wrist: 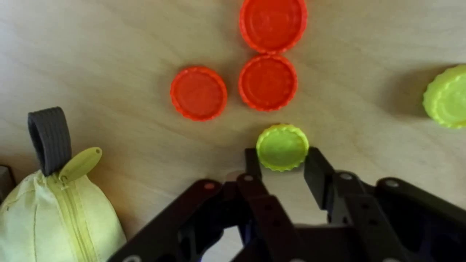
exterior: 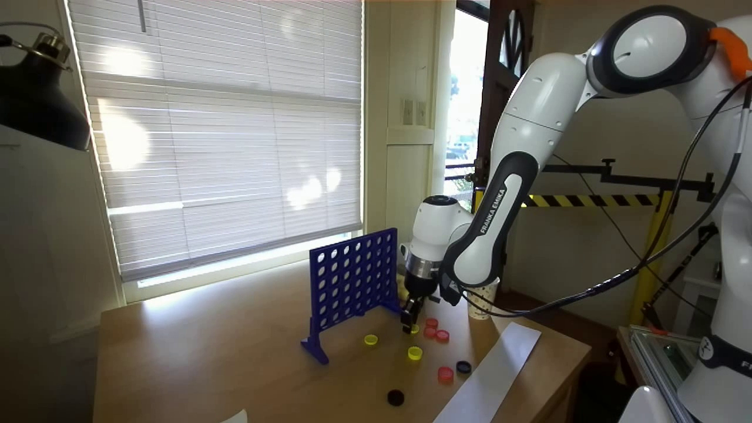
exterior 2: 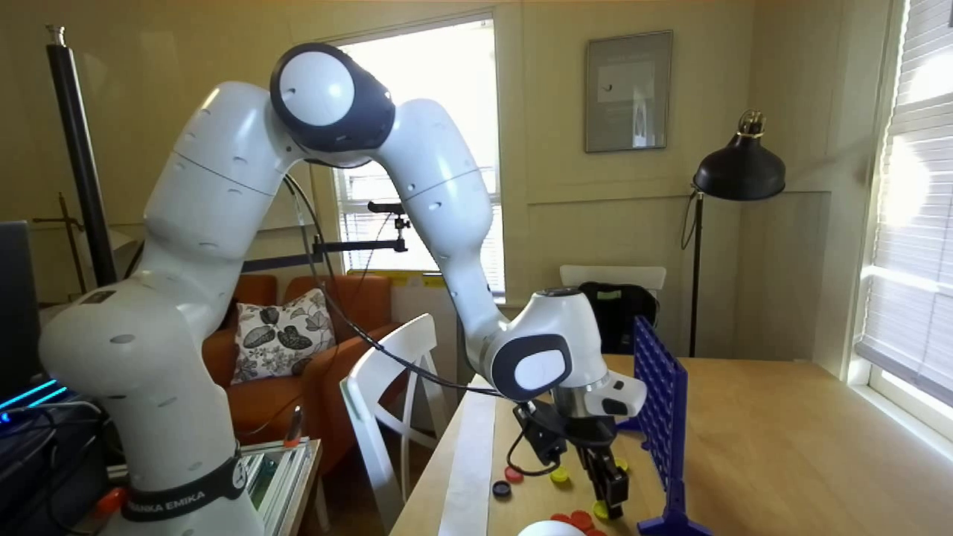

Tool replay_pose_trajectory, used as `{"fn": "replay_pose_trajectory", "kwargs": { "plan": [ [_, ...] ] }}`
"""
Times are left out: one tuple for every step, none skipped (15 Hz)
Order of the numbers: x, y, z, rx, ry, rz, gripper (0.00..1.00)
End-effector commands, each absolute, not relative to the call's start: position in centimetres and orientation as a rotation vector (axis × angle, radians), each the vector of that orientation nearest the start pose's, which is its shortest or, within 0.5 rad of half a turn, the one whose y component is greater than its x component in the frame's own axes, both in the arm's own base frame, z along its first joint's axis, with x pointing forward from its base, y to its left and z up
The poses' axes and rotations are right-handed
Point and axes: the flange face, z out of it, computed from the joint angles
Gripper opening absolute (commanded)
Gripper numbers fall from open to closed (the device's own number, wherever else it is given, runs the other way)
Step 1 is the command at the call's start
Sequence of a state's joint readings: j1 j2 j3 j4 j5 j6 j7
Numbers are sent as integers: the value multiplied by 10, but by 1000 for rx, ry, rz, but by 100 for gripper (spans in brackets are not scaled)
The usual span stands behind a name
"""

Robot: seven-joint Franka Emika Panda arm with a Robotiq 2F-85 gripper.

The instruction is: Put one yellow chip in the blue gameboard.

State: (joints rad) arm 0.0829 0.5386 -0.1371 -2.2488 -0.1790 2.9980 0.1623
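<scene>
The blue gameboard [exterior: 351, 267] stands upright on the wooden table; in an exterior view it shows nearly edge-on [exterior 2: 676, 424]. My gripper [wrist: 282, 151] points down beside the board, with its fingertips touching both sides of a yellow chip [wrist: 282, 147]. This chip also shows partly behind the fingers in both exterior views [exterior: 415, 329] [exterior 2: 601, 511]. Whether it is lifted off the table, I cannot tell. A second yellow chip [exterior: 415, 353] lies nearer the paper strip, and it shows in the wrist view [wrist: 449, 97]. A third yellow chip [exterior: 371, 339] lies in front of the board.
Several red chips [wrist: 268, 82] lie close to the gripper. Another red chip [exterior: 445, 375] and black chips [exterior: 463, 367] [exterior: 396, 398] lie farther off. A pale yellow pouch [wrist: 62, 222] stands beside the gripper. A cup [exterior: 483, 298] and a white strip [exterior: 496, 370] are on the table.
</scene>
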Motion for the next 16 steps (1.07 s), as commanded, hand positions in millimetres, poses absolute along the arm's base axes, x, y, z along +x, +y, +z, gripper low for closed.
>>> {"fn": "replay_pose_trajectory", "kwargs": {
  "plan": [
    [547, -22, 147, -3208, 22, -358, 11],
    [546, -21, 148, -3205, 21, -362, 10],
    [546, -21, 149, -3204, 20, -365, 10],
    [545, -20, 151, -3203, 16, -368, 10],
    [545, -18, 153, -3202, 12, -373, 10],
    [544, -16, 154, -3199, 9, -378, 10],
    [543, -12, 156, -3196, 2, -385, 10],
    [542, -9, 158, -3193, -6, -393, 10],
    [541, -6, 160, -3190, -13, -401, 10],
    [538, -2, 162, -3186, -25, -408, 10],
    [535, 3, 166, -3181, -37, -411, 10],
    [532, 7, 169, -3179, -49, -413, 10],
    [528, 12, 171, -3175, -62, -409, 10],
    [524, 16, 175, -3172, -75, -408, 10],
    [521, 20, 178, -3171, -87, -408, 10],
    [516, 23, 182, -3168, -100, -411, 10]
  ]
}}
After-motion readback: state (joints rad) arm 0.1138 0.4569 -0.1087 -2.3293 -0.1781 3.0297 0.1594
